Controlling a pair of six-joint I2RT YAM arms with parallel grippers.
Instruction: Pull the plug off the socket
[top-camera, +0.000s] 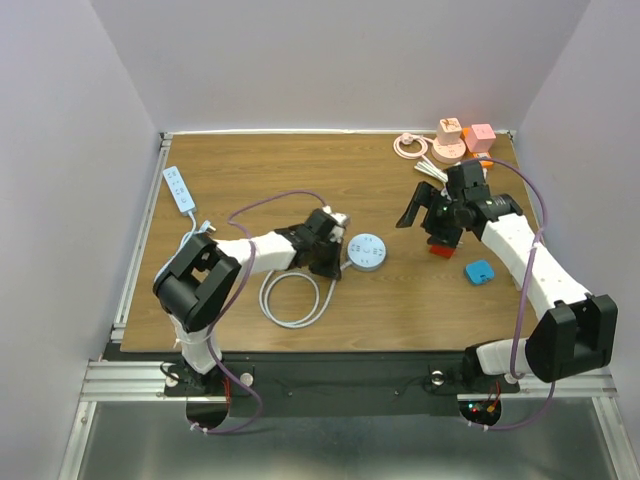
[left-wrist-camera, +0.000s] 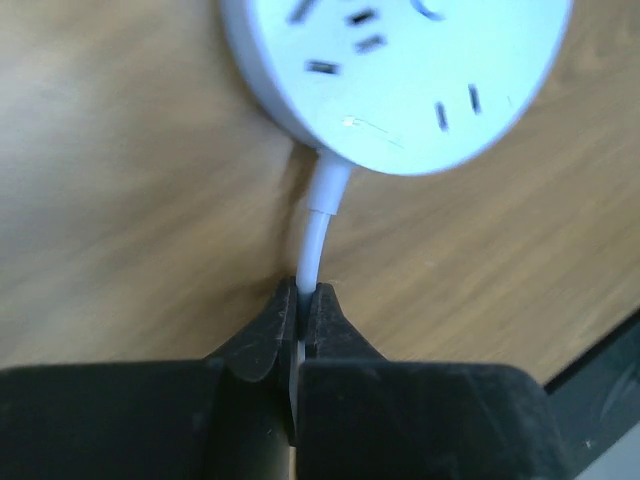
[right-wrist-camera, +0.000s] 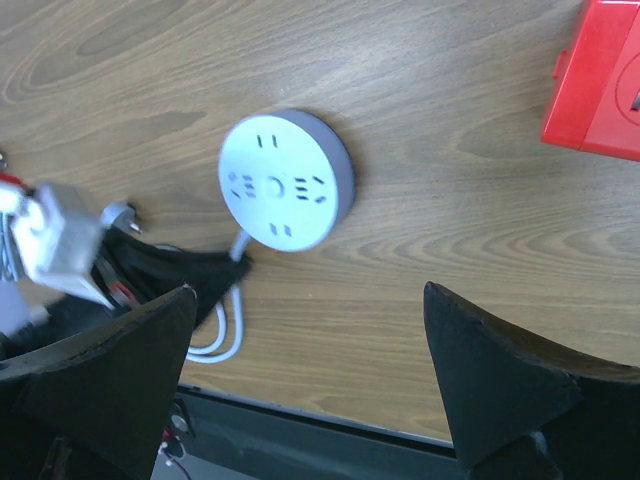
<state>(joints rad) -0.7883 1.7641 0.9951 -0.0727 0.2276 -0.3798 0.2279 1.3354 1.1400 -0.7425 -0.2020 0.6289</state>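
The round white socket (top-camera: 367, 250) (left-wrist-camera: 400, 70) (right-wrist-camera: 285, 180) lies flat on the wooden desk (top-camera: 300, 170), slotted face up, between the 2 arms. Its white cord (top-camera: 290, 300) (left-wrist-camera: 318, 230) (right-wrist-camera: 225, 340) leaves the rim on the side facing the left arm. From there it runs straight out along the desk for a short stretch, its long axis pointing away from the socket's centre. It then curls into a flat loop to the left of the socket and nearer the arm bases; where its far end goes I cannot tell. The left end effector (top-camera: 335, 264) (left-wrist-camera: 300, 300) is clenched on that straight stretch just beside the socket, the 2 black fingertips (left-wrist-camera: 325, 305) pinching the cord from either side, low against the desk. The right end effector (top-camera: 428, 215) (right-wrist-camera: 310, 300) hangs above the desk to the right of the socket and a little farther back, apart from it. Its fingers are spread wide and grasp nothing, and its camera looks down on the socket's face. A red block (top-camera: 441, 250) (right-wrist-camera: 600, 90) sits on the desk right of the socket, under the right arm, with a small blue piece (top-camera: 480, 271) beyond it. A long white power strip (top-camera: 179, 188) lies well to the left of the socket along the desk's edge. Pink items (top-camera: 450, 140) cluster at the corner behind and to the right of the socket.
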